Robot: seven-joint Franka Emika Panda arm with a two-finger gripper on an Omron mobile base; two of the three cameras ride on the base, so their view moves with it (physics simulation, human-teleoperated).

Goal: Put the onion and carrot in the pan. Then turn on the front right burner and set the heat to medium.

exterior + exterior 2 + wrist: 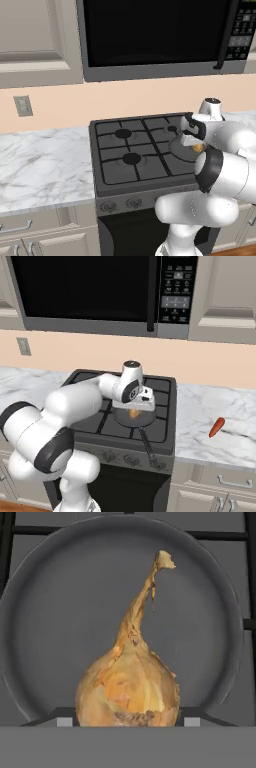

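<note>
Over the front right of the stove (165,406), the gripper (134,413) is held just above the pan (131,421). Its fingertips are mostly cut off at the bottom of the hand view, where only two small grey tips (64,721) are seen, one on each side of the onion (128,694). The jaws are closed part way on the onion, and it is held between them. In the left base view the pan (176,149) is mostly hidden behind the white arm, and only a small yellow bit of the onion (198,148) can be made out. It cannot be told whether the onion touches the pan floor.

The onion is round and tan-yellow, with dry, flaky skin. A long thin stem is seen rising from it and bending at the tip. In the right base view it is seen as a small orange-yellow spot (133,413) under the hand.

The pan (45,612) is shallow, round and dark grey. Its thin black handle (148,448) is pointed toward the stove's front edge. Nothing but the onion is seen over its floor.

The carrot (216,427) is short and orange-red. It is lying on the marble counter (210,406) to the right of the stove, well apart from the pan.
</note>
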